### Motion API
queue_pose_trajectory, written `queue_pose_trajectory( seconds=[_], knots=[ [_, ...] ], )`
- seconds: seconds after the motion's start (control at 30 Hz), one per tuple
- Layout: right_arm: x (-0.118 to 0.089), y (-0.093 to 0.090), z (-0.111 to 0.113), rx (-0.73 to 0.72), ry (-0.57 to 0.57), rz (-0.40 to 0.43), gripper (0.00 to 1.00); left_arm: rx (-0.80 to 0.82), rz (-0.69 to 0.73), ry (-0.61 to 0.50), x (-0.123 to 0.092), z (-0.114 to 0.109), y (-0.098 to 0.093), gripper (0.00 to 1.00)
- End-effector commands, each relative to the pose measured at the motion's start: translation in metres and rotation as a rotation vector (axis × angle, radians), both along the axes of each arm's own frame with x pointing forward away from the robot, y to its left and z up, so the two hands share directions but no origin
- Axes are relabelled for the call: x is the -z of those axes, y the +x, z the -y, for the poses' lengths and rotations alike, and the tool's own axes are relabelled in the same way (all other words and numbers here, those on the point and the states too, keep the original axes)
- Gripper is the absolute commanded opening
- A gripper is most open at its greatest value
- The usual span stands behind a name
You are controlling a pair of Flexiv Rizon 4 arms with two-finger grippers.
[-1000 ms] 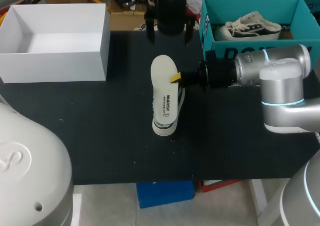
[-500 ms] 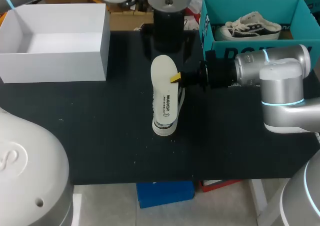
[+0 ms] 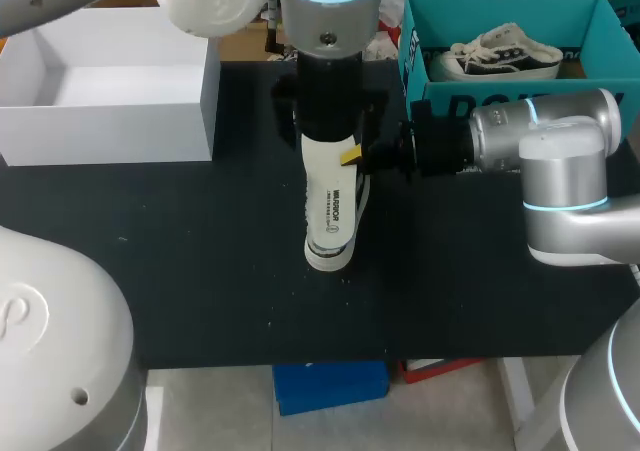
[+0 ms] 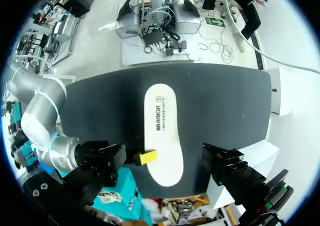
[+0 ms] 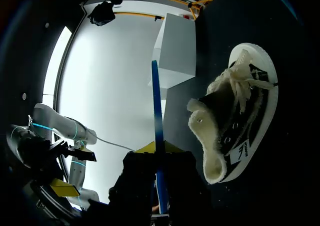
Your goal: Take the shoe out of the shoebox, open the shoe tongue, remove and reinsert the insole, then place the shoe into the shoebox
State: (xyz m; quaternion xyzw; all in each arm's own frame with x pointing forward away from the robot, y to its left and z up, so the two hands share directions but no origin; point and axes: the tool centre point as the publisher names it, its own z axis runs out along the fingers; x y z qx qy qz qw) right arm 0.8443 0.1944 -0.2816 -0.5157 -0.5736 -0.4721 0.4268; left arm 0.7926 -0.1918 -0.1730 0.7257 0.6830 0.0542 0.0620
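The shoe (image 5: 240,118) stands upright on the black worktop (image 3: 200,261), roughly in the middle, laces and open collar facing up. It is out of both boxes. Right above it, held level and clear of it, is the white insole (image 3: 330,201) with its printed side up. From overhead the insole hides nearly all of the shoe, leaving only the heel end and a dark strip of the side showing. The right tool (image 3: 350,157) comes in from the side and is clamped on the insole's long edge, one yellow tip lying on top of it. In the right wrist view the insole is a thin blue line, edge-on, running out from between that tool's tips, with the shoe off to one side below it. The left tool (image 4: 164,160) hangs over the far, wider end of the insole with its black fingers (image 4: 107,158) spread wide on either side, gripping nothing. I can't tell whether they touch it. The white box (image 3: 110,131) sits open at the far left of the worktop. The teal box (image 3: 440,96) at the far right holds a second shoe (image 3: 505,53).
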Motion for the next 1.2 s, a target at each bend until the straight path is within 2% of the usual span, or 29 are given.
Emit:
queue_pose_trajectory(
  seconds=[0.03,0.33,0.43,0.5,0.67,0.77,1.0,1.2],
  knots=[
    [0.000,0.000,-0.001,0.000,-0.001,-0.001,0.00,-0.005,0.035,-0.004,0.001,-0.006,-0.010,1.00],
    [0.000,0.000,-0.001,0.000,-0.001,-0.001,0.00,0.001,0.025,0.000,0.011,-0.006,-0.025,1.00],
    [0.000,0.000,-0.001,0.000,-0.001,-0.001,0.00,0.005,0.014,-0.030,0.016,-0.007,-0.026,1.00],
    [0.000,0.000,-0.001,0.000,-0.001,-0.001,0.00,0.024,0.000,-0.099,0.019,-0.009,-0.025,1.00],
    [0.000,0.000,-0.001,0.000,-0.001,-0.001,0.00,0.147,-0.010,-0.427,0.022,-0.015,-0.020,1.00],
    [0.000,0.000,-0.001,0.000,-0.001,-0.001,0.00,0.179,-0.013,-0.533,0.024,-0.019,-0.021,1.00],
    [0.000,0.000,-0.001,0.000,-0.001,-0.001,0.00,0.226,0.064,-0.685,0.030,-0.031,-0.027,1.00],
    [0.000,0.000,-0.001,0.000,-0.001,-0.001,0.00,0.229,0.060,-0.807,0.035,-0.041,-0.022,1.00]
  ],
)
